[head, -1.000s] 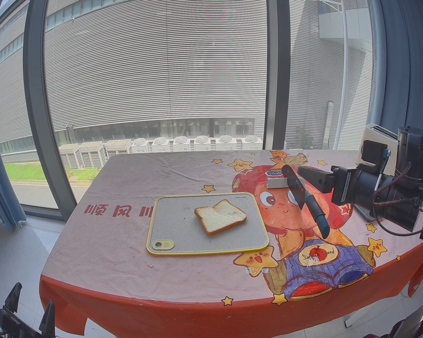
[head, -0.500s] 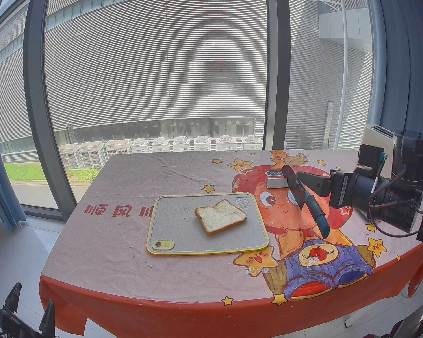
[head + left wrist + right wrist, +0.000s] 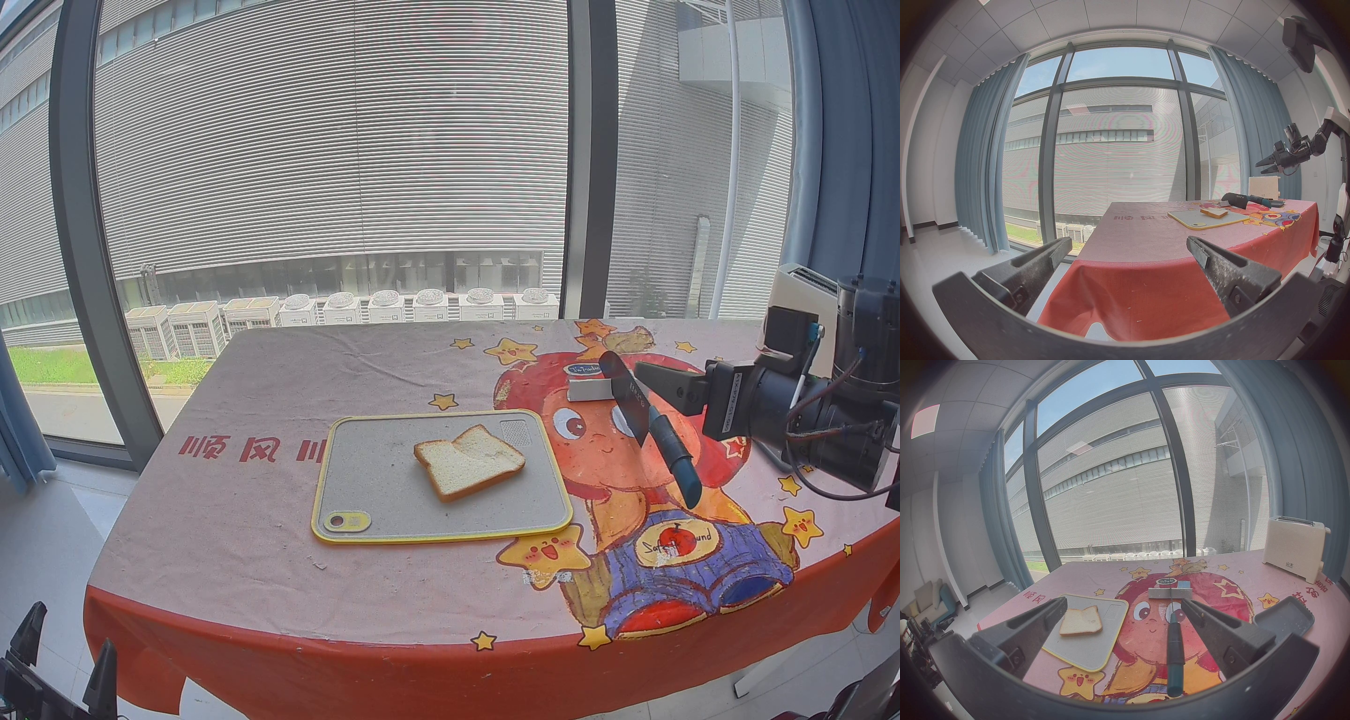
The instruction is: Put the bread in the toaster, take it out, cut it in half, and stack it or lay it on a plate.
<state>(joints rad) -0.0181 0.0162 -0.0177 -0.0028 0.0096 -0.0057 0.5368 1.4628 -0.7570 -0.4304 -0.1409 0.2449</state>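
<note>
Knife [image 3: 653, 429], holder [image 3: 590, 388] — beside board [image 3: 375, 487]; toaster [image 3: 1295, 547] behind.

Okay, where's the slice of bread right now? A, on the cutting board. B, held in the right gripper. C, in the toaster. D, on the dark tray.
A: the bread lies flat on the grey, yellow-edged cutting board, as the head and right wrist views both show.
</note>
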